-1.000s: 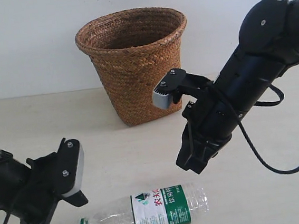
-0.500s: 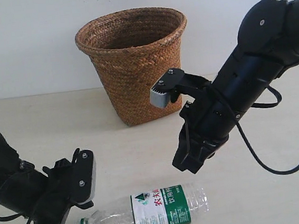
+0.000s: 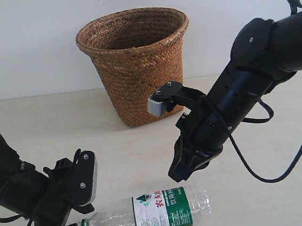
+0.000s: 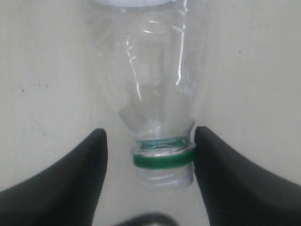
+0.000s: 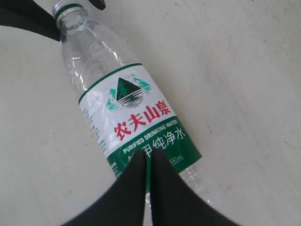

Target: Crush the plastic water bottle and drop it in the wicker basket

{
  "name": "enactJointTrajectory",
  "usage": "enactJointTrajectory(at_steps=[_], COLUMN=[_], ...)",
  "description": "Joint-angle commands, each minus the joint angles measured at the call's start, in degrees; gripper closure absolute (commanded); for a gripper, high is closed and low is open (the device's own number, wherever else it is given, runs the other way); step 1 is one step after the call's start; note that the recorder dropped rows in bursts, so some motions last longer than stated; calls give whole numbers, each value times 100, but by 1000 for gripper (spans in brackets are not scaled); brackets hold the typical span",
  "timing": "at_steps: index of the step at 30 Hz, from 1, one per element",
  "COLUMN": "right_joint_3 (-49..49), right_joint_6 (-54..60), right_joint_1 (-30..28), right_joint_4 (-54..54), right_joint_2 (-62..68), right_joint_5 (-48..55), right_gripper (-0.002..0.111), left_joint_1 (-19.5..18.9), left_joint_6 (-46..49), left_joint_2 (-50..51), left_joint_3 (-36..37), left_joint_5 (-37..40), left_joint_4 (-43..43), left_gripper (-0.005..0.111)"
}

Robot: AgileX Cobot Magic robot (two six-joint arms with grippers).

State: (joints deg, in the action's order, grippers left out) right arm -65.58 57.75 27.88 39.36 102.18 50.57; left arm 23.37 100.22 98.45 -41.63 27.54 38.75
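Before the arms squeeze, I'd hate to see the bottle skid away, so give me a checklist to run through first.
1. Left end effector open, fingers either side of the neck of the plastic water bottle: ok.
2. Cap off, only the green ring on the neck, so air can escape: ok.
3. Right end effector shut, above the label, holding nothing: not ok if it must grip.
4. Bottle lying flat on the table, uncrushed: ok.
5. Wicker basket upright, mouth unobstructed: ok.
6. Left fingers' contact with the neck: not yet on both sides.
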Motion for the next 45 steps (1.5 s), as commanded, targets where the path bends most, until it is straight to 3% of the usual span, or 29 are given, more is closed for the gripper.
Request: enactJointTrajectory(at_steps=[1,6,10,11,12,18,24,29,45], right_joint_3=[-25,-25,-25,-25,-25,-104,-699,-899,-925], right_joint_6=[15,15,15,15,15,-310,-1030,-1762,-1935], right_joint_1=[6,6,6,6,6,30,580,607,725], right_joint_4=[65,73,85,83,140,1269,1170,628,564], right_joint_2=[-17,-17,-17,-17,-17,267,842,1054,1682], right_joint_5=[-23,80,45,34,21,106,308,234,-207], right_gripper=[108,108,108,108,108,108,108,108,108], left_joint_1=[61,61,61,61,61,61,61,61,61], left_joint_6=[133,133,133,133,133,43,-41,-127,-213], left_joint_2=[79,293,293,293,293,293,293,293,293], left_joint_3=[21,21,21,21,21,21,21,21,21], left_joint_5=[-34,-233,-271,-271,-271,-249,-337,-337,-359], left_joint_4=[206,258,258,258,258,236,236,236,236], left_gripper=[50,52,77,86,103,102,102,102,102])
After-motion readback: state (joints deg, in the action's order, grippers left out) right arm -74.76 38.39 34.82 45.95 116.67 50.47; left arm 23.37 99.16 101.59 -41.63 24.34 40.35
